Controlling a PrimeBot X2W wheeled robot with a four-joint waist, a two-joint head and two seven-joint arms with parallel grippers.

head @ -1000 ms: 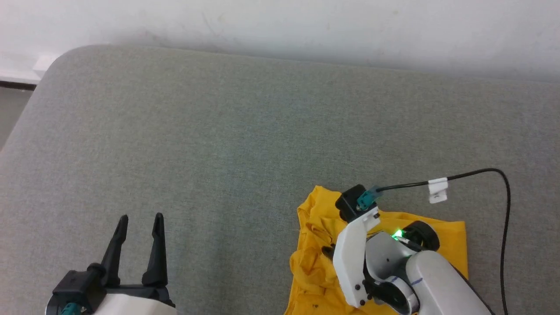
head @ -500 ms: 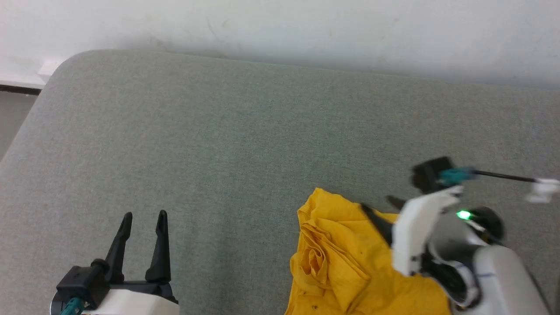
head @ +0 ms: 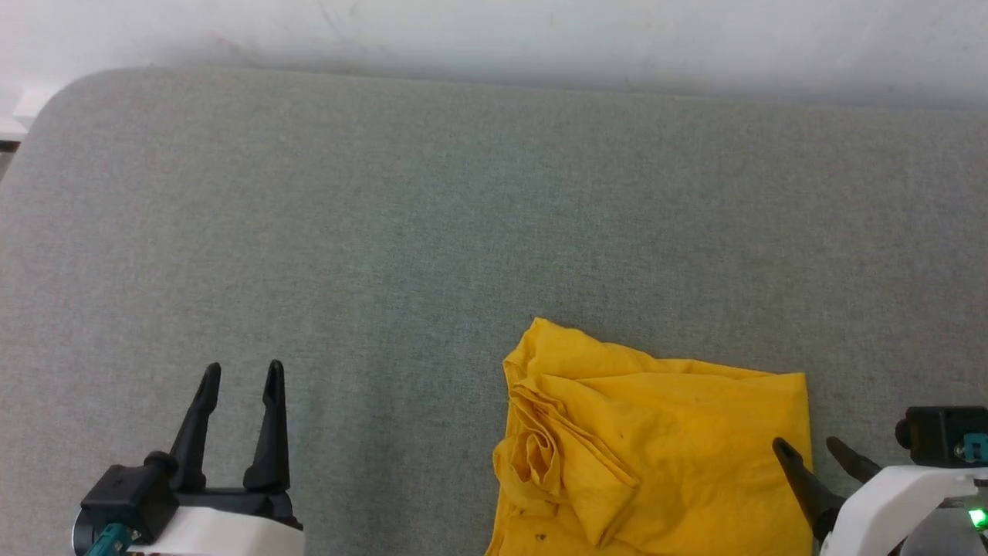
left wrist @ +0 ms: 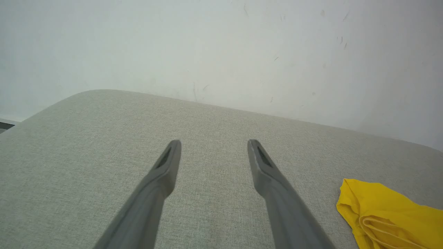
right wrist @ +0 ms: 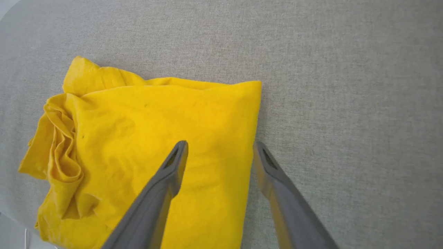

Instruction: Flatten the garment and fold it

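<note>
The garment (head: 664, 448) is a bright yellow shirt lying folded over on the grey cushion, its right part flat and its left edge bunched in wrinkled folds; it also lies under the right wrist camera (right wrist: 155, 145) and at the lower right of the left wrist view (left wrist: 384, 211). My right gripper (head: 808, 445) is open at the lower right, above the garment's right edge, with nothing between its fingers (right wrist: 174, 162). My left gripper (head: 241, 371) stands open at the lower left, well apart from the garment, over bare cushion (left wrist: 211, 142).
The grey cushion (head: 432, 232) stretches wide behind and left of the garment, with a rounded far left corner. A white wall (head: 494, 31) rises behind its far edge.
My right gripper has opened, let go of the garment and pulled back to the lower right, off the cloth. The garment now lies uncovered. The head camera has shifted slightly.
</note>
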